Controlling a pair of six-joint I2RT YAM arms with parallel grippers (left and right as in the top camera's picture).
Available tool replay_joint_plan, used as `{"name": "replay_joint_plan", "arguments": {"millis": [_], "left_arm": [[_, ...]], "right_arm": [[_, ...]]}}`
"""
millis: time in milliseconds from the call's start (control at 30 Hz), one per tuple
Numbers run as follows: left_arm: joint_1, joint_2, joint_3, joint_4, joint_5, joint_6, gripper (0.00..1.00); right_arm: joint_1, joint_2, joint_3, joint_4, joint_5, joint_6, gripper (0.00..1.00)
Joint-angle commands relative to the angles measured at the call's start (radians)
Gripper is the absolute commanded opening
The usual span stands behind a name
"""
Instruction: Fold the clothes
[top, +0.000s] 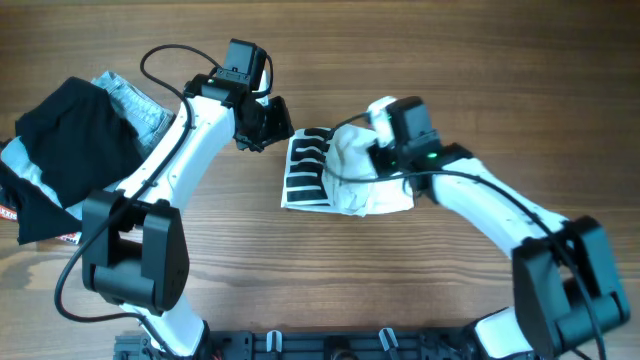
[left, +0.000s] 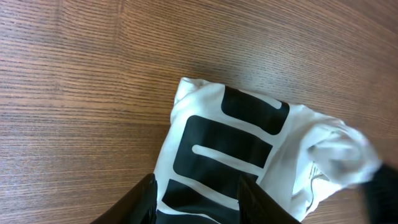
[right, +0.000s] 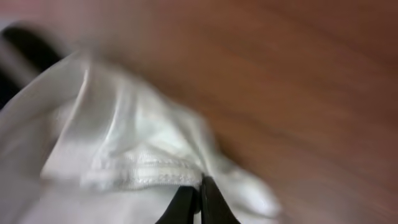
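Presently: right gripper (right: 199, 199) clenched on the shirt (top: 347, 185), left gripper (left: 198, 204) released.
The right gripper's fingers (right: 184, 205) were pressed together on a stitched white hem, and folds of the shirt bunched up ahead of and beside them. Seen from overhead, that white bunch sat directly under the right gripper and covered part of the black striped print. The left gripper's fingers (left: 144, 200) stood spread apart, with the printed edge of the shirt showing between and just ahead of them. They were not touching the cloth. The shirt lay on the wooden table (top: 420, 60) between the two grippers, and the left gripper was just beside its printed corner. A pile of clothes (top: 70, 150), black over pale blue, lay well to the left of the left gripper beside that arm.
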Motion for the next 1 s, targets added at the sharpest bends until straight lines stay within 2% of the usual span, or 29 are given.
{"name": "replay_joint_plan", "arguments": {"millis": [0,67,233,333,467,500,667,867,967], "left_arm": [[0.001,0.008,0.007,-0.001,-0.013,-0.002,0.42],[0.001,0.008,0.007,-0.001,-0.013,-0.002,0.42],[0.001,0.008,0.007,-0.001,-0.013,-0.002,0.42],[0.001,0.008,0.007,-0.002,-0.013,-0.002,0.42],[0.001,0.008,0.007,-0.001,-0.013,-0.002,0.43],[0.001,0.008,0.007,-0.001,-0.013,-0.002,0.43],[0.001,0.008,0.007,-0.001,-0.013,-0.002,0.43],[0.001,0.008,0.007,-0.001,-0.013,-0.002,0.43],[0.001,0.008,0.007,-0.001,-0.013,-0.002,0.43]], "right_arm": [[-0.112,-0.053,0.018,-0.005,0.087,0.036,0.09],[-0.151,-0.048,0.018,-0.026,0.07,0.036,0.29],[-0.16,-0.048,0.018,-0.092,0.028,0.034,0.41],[-0.16,-0.06,0.018,-0.14,-0.116,0.037,0.39],[-0.156,-0.079,0.018,-0.189,-0.53,-0.016,0.37],[-0.15,-0.078,0.018,-0.211,-0.563,-0.016,0.37],[-0.107,-0.078,0.013,-0.33,-0.48,0.011,0.37],[-0.029,-0.078,-0.021,-0.332,-0.467,0.104,0.34],[0.023,-0.078,-0.036,-0.335,-0.365,0.177,0.33]]}}
